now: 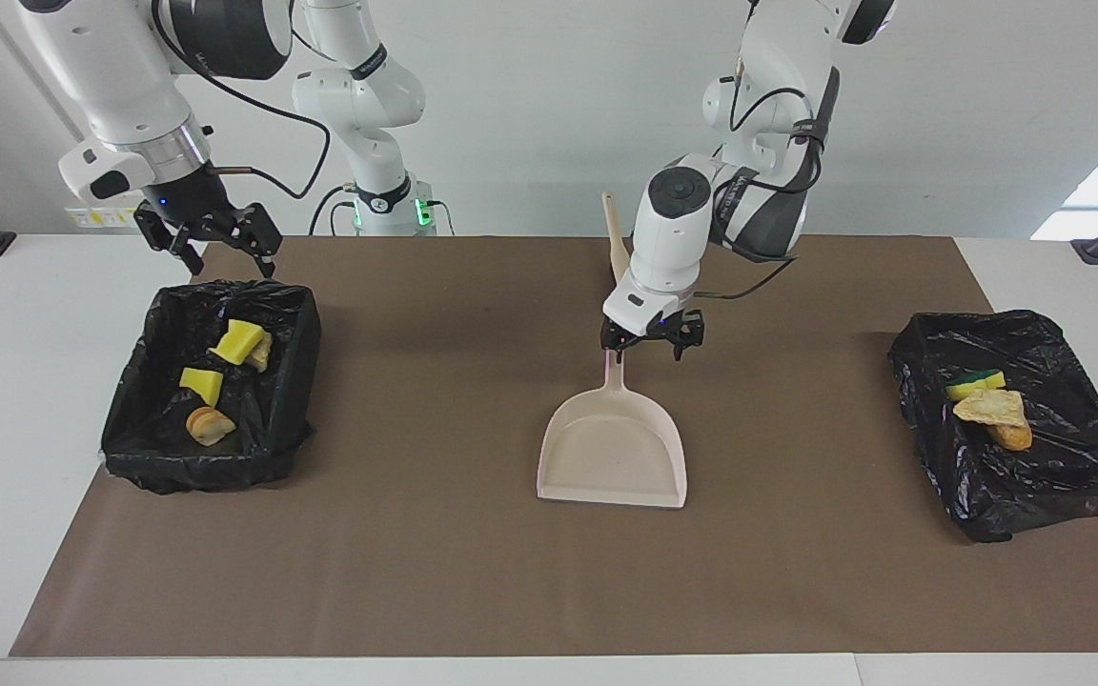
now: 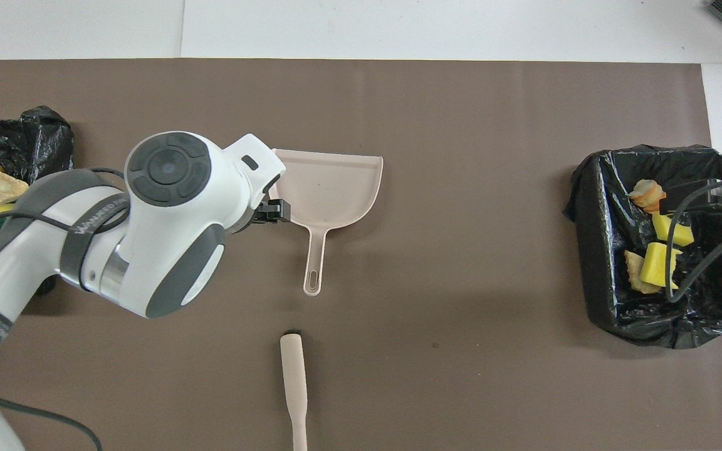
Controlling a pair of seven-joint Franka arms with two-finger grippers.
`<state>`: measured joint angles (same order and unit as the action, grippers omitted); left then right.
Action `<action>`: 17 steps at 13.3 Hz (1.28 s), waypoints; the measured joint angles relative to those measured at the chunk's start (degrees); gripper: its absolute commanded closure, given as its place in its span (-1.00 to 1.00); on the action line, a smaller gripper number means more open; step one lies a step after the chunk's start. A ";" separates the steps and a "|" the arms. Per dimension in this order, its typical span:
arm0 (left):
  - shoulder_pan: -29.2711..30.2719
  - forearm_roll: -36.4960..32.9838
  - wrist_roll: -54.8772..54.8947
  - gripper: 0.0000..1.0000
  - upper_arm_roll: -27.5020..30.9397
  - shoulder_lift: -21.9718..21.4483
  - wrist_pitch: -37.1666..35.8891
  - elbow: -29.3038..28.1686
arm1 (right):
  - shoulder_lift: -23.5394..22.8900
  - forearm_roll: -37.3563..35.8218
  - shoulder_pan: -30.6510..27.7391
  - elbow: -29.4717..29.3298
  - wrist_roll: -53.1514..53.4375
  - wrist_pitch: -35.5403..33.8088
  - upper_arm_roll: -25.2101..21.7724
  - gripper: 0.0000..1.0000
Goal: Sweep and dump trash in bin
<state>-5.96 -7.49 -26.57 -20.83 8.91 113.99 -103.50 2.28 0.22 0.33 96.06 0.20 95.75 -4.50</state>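
The trash lies in two black-lined bins. The bin [image 1: 130, 419] at the right arm's end holds yellow sponge chunks [image 1: 240, 341] and a tan lump [image 1: 209, 425]. The bin [image 1: 1054, 476] at the left arm's end holds a green-topped sponge [image 1: 976, 383] and bread-like lumps [image 1: 987, 408]. A beige dustpan [image 1: 611, 453] rests flat mid-table, its handle [image 1: 614, 376] toward the robots. My left gripper [image 1: 652, 343] hangs open well above the table by the dustpan's scoop, holding nothing. My right gripper [image 1: 215, 252] waits open high over the inside of its bin.
A beige stick-like tool handle [image 2: 292, 376] lies on the brown mat [image 2: 461, 300] nearer to the robots than the dustpan [image 2: 336, 181]. The left arm's white wrist [image 2: 167, 213] covers the mat beside the dustpan. Cables [image 2: 706, 207] hang over the bin [image 2: 593, 263].
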 measured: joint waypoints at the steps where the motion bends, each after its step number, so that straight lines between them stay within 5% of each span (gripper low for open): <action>1: 0.19 0.57 2.68 -1.00 1.75 -1.28 -1.58 0.45 | 0.00 0.00 0.00 0.00 0.00 0.00 0.00 -1.00; 11: 1.11 5.10 24.94 -1.00 18.57 -10.36 -12.00 1.65 | 0.00 0.00 0.00 0.07 0.00 0.00 0.00 -1.00; 17: 3.92 6.12 29.03 -1.00 20.16 -12.34 -25.92 12.12 | 0.00 0.00 0.00 0.07 0.00 -1.09 0.00 -1.00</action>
<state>-2.05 -1.37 2.45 -0.67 -3.43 88.07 -91.39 2.28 0.22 0.33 96.13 0.20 94.66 -4.50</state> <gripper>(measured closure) 0.000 0.000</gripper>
